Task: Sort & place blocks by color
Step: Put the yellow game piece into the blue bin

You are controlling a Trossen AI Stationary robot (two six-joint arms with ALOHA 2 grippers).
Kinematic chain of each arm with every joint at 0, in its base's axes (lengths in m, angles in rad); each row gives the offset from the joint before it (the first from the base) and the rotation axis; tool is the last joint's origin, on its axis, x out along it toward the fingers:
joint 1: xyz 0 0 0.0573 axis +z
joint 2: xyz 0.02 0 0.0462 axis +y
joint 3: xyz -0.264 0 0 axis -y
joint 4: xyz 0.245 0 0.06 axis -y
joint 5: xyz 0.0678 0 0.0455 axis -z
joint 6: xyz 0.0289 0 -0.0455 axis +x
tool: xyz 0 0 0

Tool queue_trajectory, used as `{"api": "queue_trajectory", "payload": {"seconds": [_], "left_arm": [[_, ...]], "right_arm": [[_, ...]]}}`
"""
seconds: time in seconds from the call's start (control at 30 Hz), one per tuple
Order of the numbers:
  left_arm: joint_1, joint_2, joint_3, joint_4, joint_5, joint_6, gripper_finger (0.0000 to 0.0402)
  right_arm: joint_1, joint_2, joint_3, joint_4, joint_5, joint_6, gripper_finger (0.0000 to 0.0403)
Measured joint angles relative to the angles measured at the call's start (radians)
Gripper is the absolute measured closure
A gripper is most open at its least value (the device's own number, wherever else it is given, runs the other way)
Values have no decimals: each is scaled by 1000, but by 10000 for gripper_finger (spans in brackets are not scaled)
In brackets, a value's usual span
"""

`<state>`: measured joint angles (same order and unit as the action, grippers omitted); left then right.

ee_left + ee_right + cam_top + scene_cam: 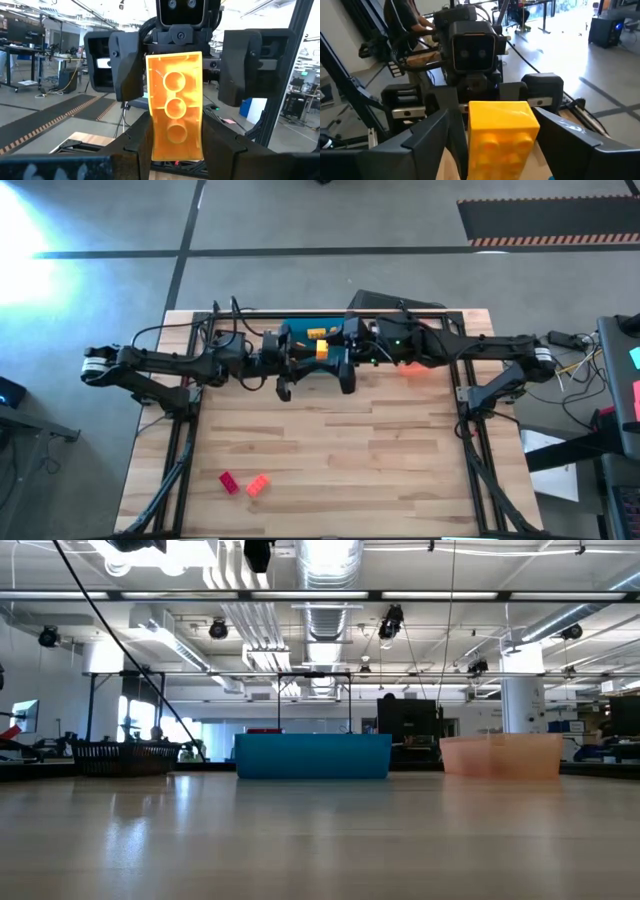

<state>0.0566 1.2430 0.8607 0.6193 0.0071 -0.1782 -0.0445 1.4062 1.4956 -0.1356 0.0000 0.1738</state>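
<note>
High view
- Left gripper [305,356]: raised over the near edge of the blue tray [300,332], facing the other arm.
- Right gripper [338,356]: nose to nose with it, above the same edge.
- Yellow block [321,350]: in the air between the 2 grippers, over the tray's near side.
- Second yellow block [316,333]: appears to lie inside the tray.
- Red block [229,482] and orange-red block [258,486]: on the table [380,460], well away from the tray at the opposite edge, close together.

Low view
- Blue tray [313,756]: at the far edge, with an orange tray [500,755] on one side and a black basket [125,755] on the other; no arm is visible.

Left wrist view
- Left claw: its fingers [137,145] look closed against the yellow block [175,107], hollow underside towards the camera.
- Right claw: beyond the block, spread wide, with 1 pad [245,65] clearly apart from it.

Right wrist view
- Right claw: own fingers [580,140] splayed either side of the yellow block [502,130], not pinching.

Step in hand
- Judgement: a handover. The right claw should centre on the block's flat sides and close firmly before the left lets go.
</note>
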Motion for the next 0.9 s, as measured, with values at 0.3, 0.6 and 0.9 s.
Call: {"api": "queue_trajectory", "payload": {"seconds": [0.3,0.6,0.9], "left_arm": [[1,0,-2,-2,-5,0,280],[3,0,-3,-35,-73,-77,242],[9,0,-3,-178,-95,-161,181]], "right_arm": [[-18,-9,0,0,-4,-28,242],[-54,-6,0,-8,-58,-42,277],[-116,-4,0,-64,-79,-80,277]]}}
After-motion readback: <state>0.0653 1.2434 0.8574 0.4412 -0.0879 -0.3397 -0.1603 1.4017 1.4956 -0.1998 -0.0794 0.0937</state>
